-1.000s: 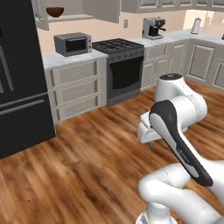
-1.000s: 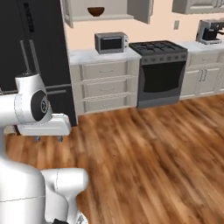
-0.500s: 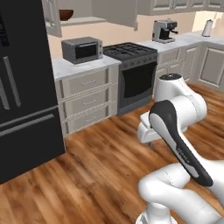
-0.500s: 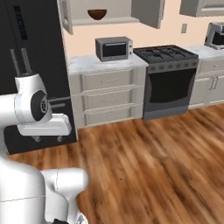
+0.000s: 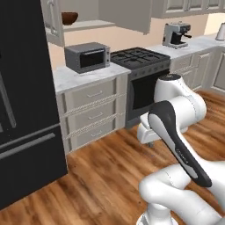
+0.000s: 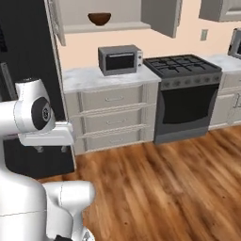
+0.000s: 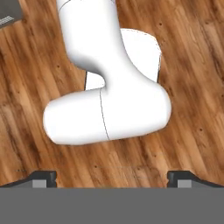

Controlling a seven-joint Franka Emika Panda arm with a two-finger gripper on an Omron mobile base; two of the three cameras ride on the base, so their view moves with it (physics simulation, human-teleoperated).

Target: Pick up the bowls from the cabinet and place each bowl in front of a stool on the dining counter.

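Observation:
A dark brown bowl [image 5: 69, 17] [image 6: 99, 18] sits on the inner shelf of the beige upper cabinet [image 5: 128, 16] [image 6: 163, 16], whose doors stand swung open. The red bowl, the stools and the dining counter are out of view. My gripper [image 5: 148, 141] [image 6: 52, 150] hangs folded close to my body, far below and in front of the cabinet, pointing down at the wood floor. In the hand view its fingertips [image 7: 44, 176] stand wide apart with nothing between them, so the gripper [image 7: 112, 178] is open.
A grey microwave [image 5: 88, 56] [image 6: 120, 59] stands on the marble top under the cabinet, over cream drawers [image 5: 94, 114] [image 6: 113, 120]. A black stove [image 5: 140, 59] [image 6: 184, 70] is to their right, a black fridge [image 5: 22, 110] [image 6: 19, 52] to their left. A coffee machine [image 5: 176, 34] stands further right.
The whole picture has shifted and grown: the base has driven closer to the cabinet and microwave. The arm keeps its folded pose and the bowl has not moved.

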